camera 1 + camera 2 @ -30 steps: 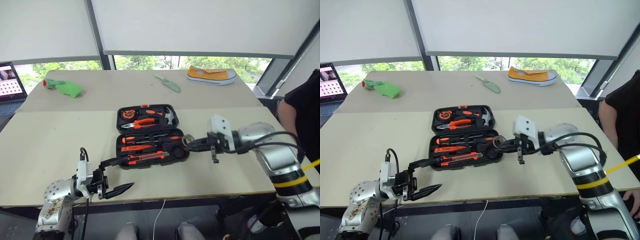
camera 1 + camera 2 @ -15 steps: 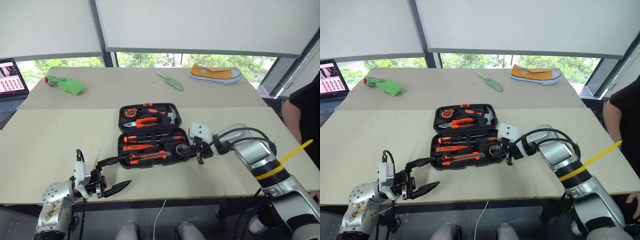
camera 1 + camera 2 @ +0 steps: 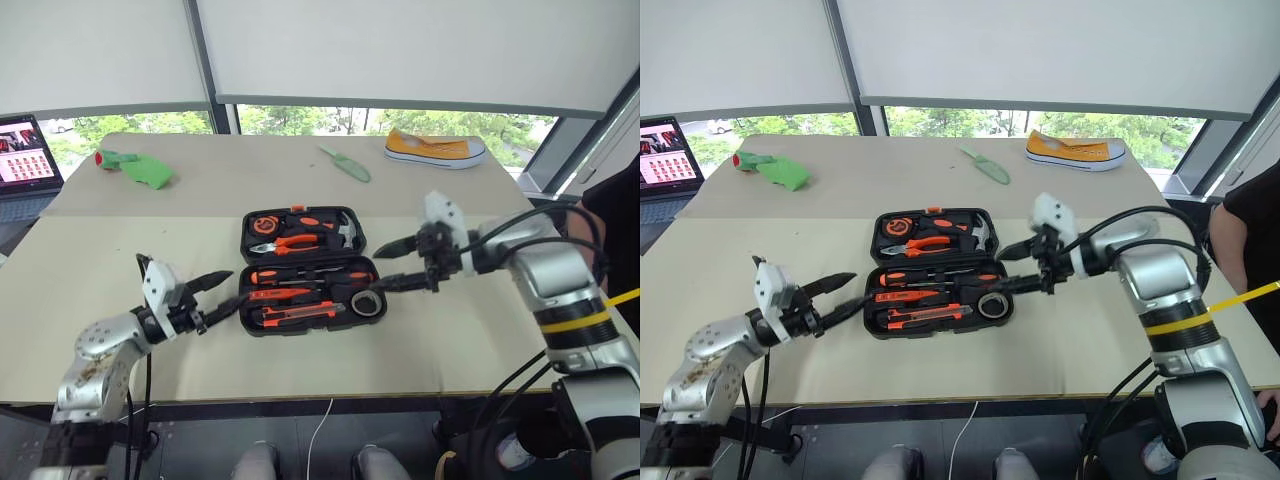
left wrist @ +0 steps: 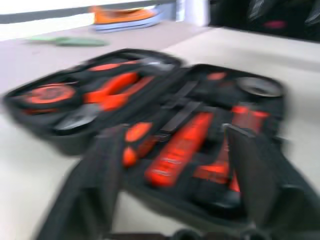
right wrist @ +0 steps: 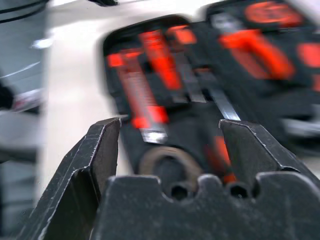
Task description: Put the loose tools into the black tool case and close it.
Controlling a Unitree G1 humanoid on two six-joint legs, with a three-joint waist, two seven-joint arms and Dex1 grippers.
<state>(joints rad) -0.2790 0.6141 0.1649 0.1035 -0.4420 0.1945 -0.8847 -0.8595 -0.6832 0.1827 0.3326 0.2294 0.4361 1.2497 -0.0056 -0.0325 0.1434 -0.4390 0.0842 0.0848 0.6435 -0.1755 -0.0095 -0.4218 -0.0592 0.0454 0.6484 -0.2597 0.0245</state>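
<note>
The black tool case (image 3: 245, 240) lies open in the middle of the table, its lid half on the far side. Its near half holds two orange-and-black screwdrivers (image 3: 300, 276), the utility knife (image 3: 297, 313) and the dark grey tape roll (image 3: 367, 303), which also shows in the right wrist view (image 5: 165, 159). My right gripper (image 3: 393, 266) hovers open just right of the case, above the tape roll, with nothing between its fingers (image 5: 97, 155). My left gripper (image 3: 218, 295) is open and empty at the case's left end, pointing at it, and its fingers (image 4: 102, 180) frame the case (image 4: 65, 142).
A green knife-like item (image 3: 346, 165) and a yellow shoe (image 3: 436, 150) lie at the table's far side. A green object (image 3: 138, 169) and a laptop (image 3: 30, 152) are at the far left. A person's dark sleeve (image 3: 622, 190) is at the right edge.
My right gripper let go of the tape roll in the case, opened, and drew back up to the right. My left gripper rose and moved forward to the case's left end, narrowing somewhat.
</note>
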